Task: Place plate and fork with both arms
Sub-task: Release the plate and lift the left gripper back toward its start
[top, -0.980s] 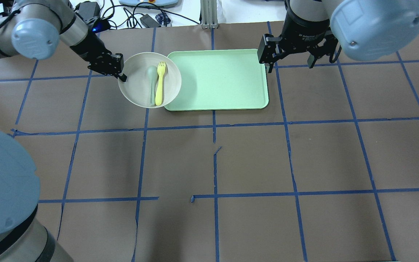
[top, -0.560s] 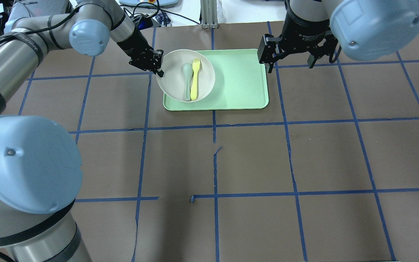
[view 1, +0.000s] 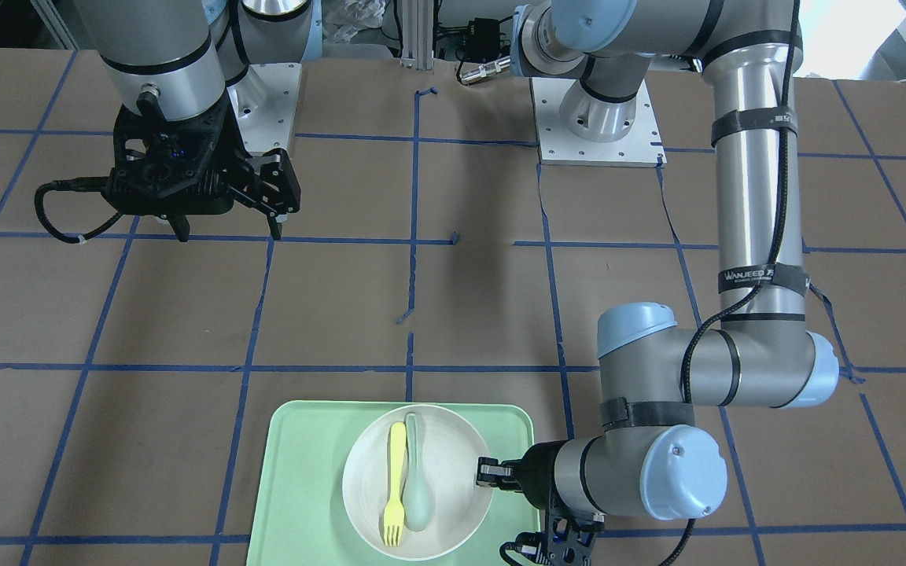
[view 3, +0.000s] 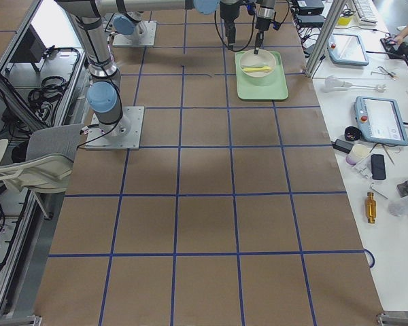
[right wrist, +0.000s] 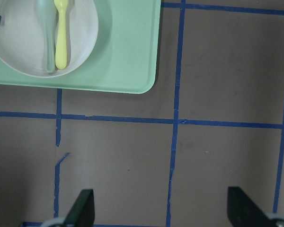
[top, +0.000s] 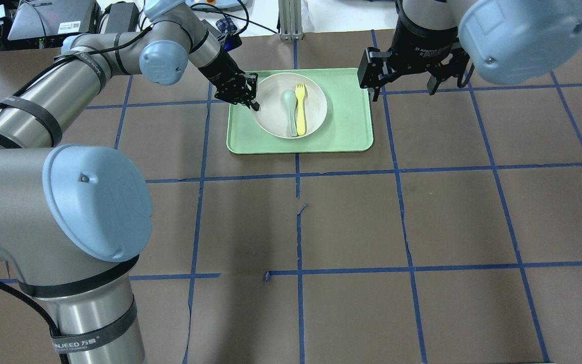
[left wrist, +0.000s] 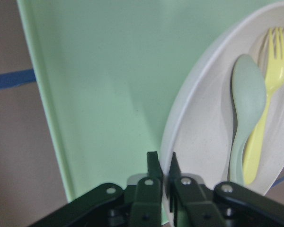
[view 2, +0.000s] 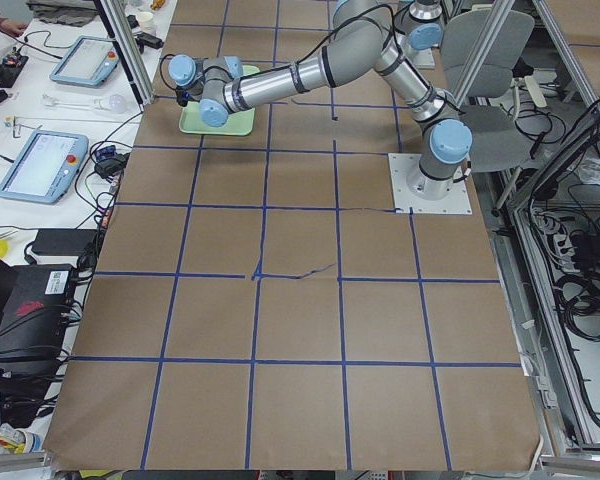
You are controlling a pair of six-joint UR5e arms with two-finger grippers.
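Observation:
The off-white plate point(top: 316, 103) is over the mint-green tray point(top: 346, 126), near its middle. The yellow fork point(top: 300, 108) lies in the plate beside a grey-green spoon point(top: 289, 114). My left gripper point(top: 253, 103) is shut on the plate's left rim. The left wrist view shows its fingers pinching the rim of the plate point(left wrist: 199, 142), with the fork point(left wrist: 265, 118) to the right. My right gripper point(top: 402, 90) is open and empty just right of the tray's far right corner. The front view shows the plate point(view 1: 453, 472), the fork point(view 1: 395, 491), the left gripper point(view 1: 484, 474) and the right gripper point(view 1: 229, 233).
The tray point(view 1: 303, 472) sits at the far side of the brown table marked with blue tape lines. The right wrist view shows the tray's corner point(right wrist: 128, 47) and bare table below my open right gripper point(right wrist: 162, 210). Cables and tablets lie beyond the table's far edge.
My left arm has carried the plate, with fork and spoon in it, to the right from beside the tray's left edge to over the tray. The right arm has not moved.

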